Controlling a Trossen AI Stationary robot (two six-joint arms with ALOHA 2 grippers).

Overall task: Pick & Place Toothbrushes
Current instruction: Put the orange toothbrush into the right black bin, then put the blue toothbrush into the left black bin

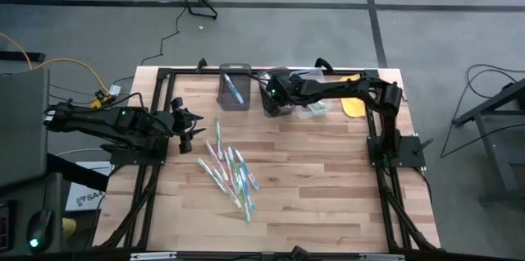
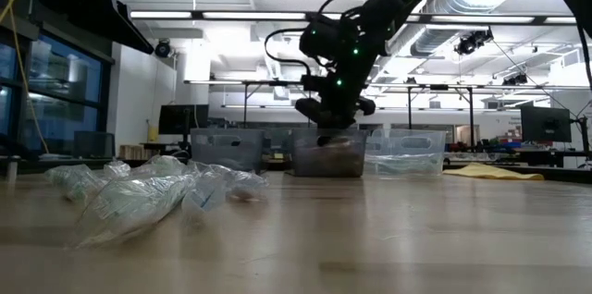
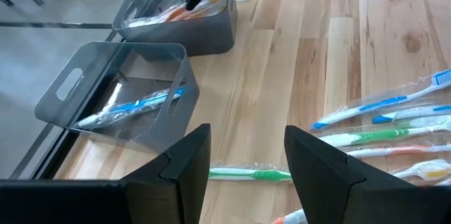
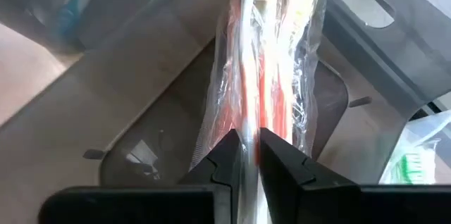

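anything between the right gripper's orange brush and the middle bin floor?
Yes, other brushes. The right gripper pinches the wrapped orange toothbrush directly over the middle bin, already inside its walls; only other wrapped orange brushes lie beneath it. The left gripper is open, off by the pile.

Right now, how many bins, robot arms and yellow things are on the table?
Bins: 3
Arms: 2
Yellow thing: 1
Total: 6
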